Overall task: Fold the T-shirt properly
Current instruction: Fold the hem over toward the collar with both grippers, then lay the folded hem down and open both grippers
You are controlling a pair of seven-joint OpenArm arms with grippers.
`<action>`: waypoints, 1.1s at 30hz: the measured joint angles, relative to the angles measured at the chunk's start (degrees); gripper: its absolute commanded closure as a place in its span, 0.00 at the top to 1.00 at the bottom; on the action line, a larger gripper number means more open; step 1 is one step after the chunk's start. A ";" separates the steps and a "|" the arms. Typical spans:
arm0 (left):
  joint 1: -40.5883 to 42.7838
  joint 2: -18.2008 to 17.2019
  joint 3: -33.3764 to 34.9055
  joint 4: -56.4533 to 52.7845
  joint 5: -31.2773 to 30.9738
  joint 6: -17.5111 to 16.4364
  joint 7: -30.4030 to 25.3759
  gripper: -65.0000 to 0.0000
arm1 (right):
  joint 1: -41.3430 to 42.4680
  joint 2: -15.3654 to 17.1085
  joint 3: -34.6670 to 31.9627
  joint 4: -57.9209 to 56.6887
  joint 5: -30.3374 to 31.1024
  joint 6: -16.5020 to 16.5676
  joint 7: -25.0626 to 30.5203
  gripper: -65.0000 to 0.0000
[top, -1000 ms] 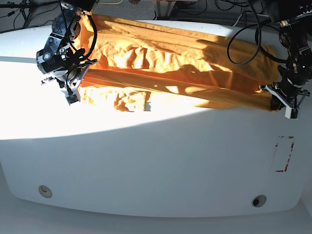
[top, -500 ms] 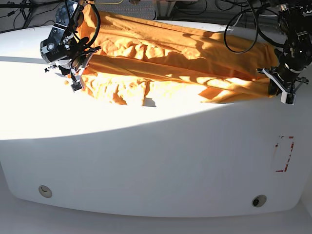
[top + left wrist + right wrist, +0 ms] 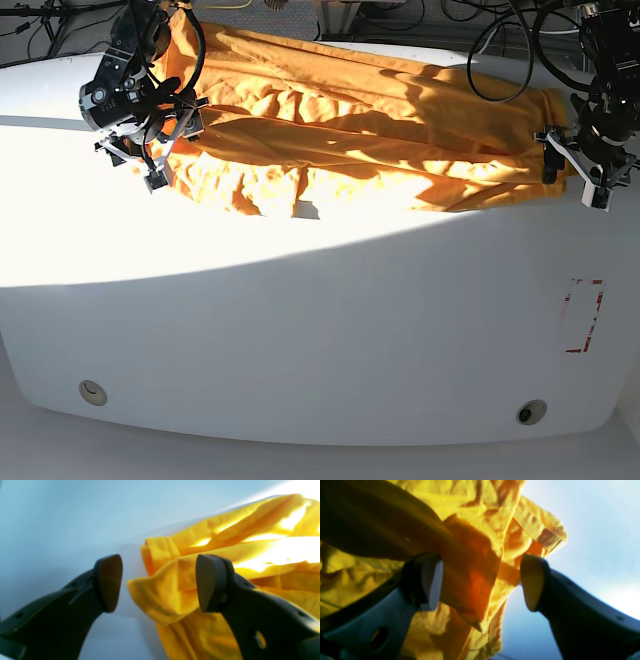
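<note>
Right gripper [image 3: 150,165]: at the left of the base view, over the T-shirt's left end; fingers [image 3: 431,581] spread wide, gripping nothing; an orange fold of cloth hangs in the gap between them, and whether it touches either pad cannot be told
T-shirt [image 3: 350,130]: orange-yellow, lying across the far part of the worktop, stretched as a long creased band from one arm to the other; a rumpled flap spills toward the near side at its left end; a long fold runs lengthwise along the middle
Worktop [image 3: 320,330]: white, half in strong sunlight, half in shade; near half bare save two round fittings near the front edge
Red-and-white marking [image 3: 582,315]: rectangular outline on the worktop at near right, well apart from the cloth
Left gripper [image 3: 580,180]: at the right of the base view, at the T-shirt's right end; fingers [image 3: 210,582] partly open, holding nothing; a bunched corner of the cloth [image 3: 165,590] lies between them, beyond the fingertips, on the worktop
</note>
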 measured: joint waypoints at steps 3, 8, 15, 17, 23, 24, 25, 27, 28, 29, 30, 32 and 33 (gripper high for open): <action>-0.20 -0.72 -0.85 2.93 0.17 0.22 0.07 0.64 | 0.96 0.22 0.00 0.07 5.11 0.00 -0.17 0.62; -1.66 -0.26 -2.27 8.26 -0.02 0.24 -0.07 0.64 | 3.30 0.55 -0.07 0.04 10.36 -0.02 0.44 0.46; -6.62 4.24 -1.31 7.48 -0.20 -0.02 7.74 0.63 | 4.07 -0.66 -0.24 -2.49 10.40 -0.02 2.01 0.02; -6.99 5.38 -1.51 5.38 -0.15 -0.02 9.81 0.59 | 4.00 -0.94 -0.42 -4.68 10.78 0.00 2.10 0.00; -3.67 5.18 -1.68 -0.94 0.02 0.28 11.52 0.44 | 1.44 0.20 -0.37 -9.62 10.40 -0.02 3.65 0.06; -2.84 4.85 -1.66 -1.75 0.04 0.22 11.47 0.43 | 1.01 0.46 -0.39 -10.71 10.34 0.00 4.11 0.06; -1.90 4.35 -1.64 -2.64 0.02 0.17 11.47 0.43 | 0.42 0.87 -0.39 -11.91 10.47 -0.04 5.68 0.06; -0.72 3.39 -1.55 -3.87 -0.04 0.02 11.02 0.43 | -0.20 2.08 -0.33 -13.27 11.91 -0.13 8.15 0.06; -0.42 3.02 -1.57 -4.46 0.07 0.00 10.54 0.43 | -0.22 2.80 -0.33 -14.23 12.57 0.02 9.14 0.06; -0.35 2.62 -1.66 -5.11 0.17 0.17 10.23 0.43 | -0.20 3.43 -0.33 -15.21 13.14 -0.02 10.21 0.06; -0.39 2.27 -1.70 -5.70 0.22 0.35 10.01 0.43 | -0.17 3.89 -0.33 -16.02 13.35 0.02 11.17 0.06; -0.79 1.33 -1.51 -7.28 0.13 0.35 9.55 0.43 | 0.17 4.98 -0.44 -17.99 14.32 0.22 13.18 0.06; -1.03 0.90 -1.33 -7.93 -0.24 -0.02 9.31 0.43 | 0.48 5.75 -0.44 -19.63 14.97 0.57 14.82 0.06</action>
